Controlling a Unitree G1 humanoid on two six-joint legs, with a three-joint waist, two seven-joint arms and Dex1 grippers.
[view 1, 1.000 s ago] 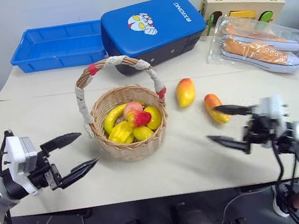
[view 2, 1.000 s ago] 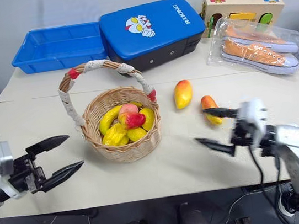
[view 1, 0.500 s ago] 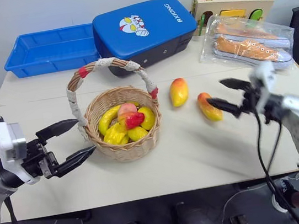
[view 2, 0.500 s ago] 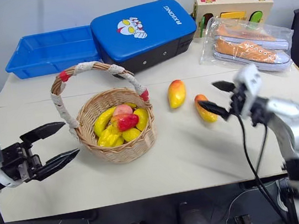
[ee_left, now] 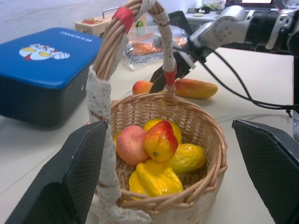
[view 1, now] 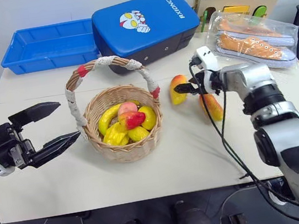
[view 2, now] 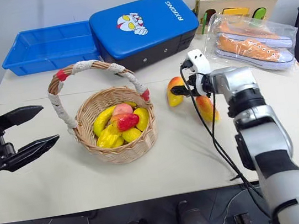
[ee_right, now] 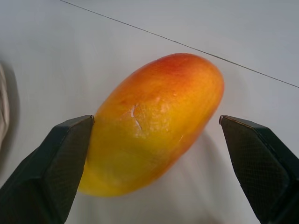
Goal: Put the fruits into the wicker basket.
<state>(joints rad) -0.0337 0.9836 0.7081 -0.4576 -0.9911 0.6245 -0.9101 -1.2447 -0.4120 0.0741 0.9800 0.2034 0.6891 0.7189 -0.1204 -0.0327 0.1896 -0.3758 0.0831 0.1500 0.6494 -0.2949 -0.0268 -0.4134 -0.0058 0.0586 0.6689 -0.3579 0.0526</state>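
The near mango (ee_right: 154,123), oval, yellow-orange with a red blush, lies on the table (view 1: 189,156) between the spread fingers of the right gripper (view 1: 182,89), ungrasped. A second mango (view 1: 212,107) lies just beside it, right of the wicker basket (view 1: 126,149), with bare table in front. The left gripper (view 1: 49,129) hangs released, left of the basket.

A tan wicker basket (view 1: 124,146) with white-corded, red-ended handle holds yellow fruit and a red-yellow peach (view 1: 137,118), beside two orange-yellow, red-blushed mangoes (view 1: 178,88) on the pale bench (view 1: 178,158), near a blue tray (view 1: 48,46).
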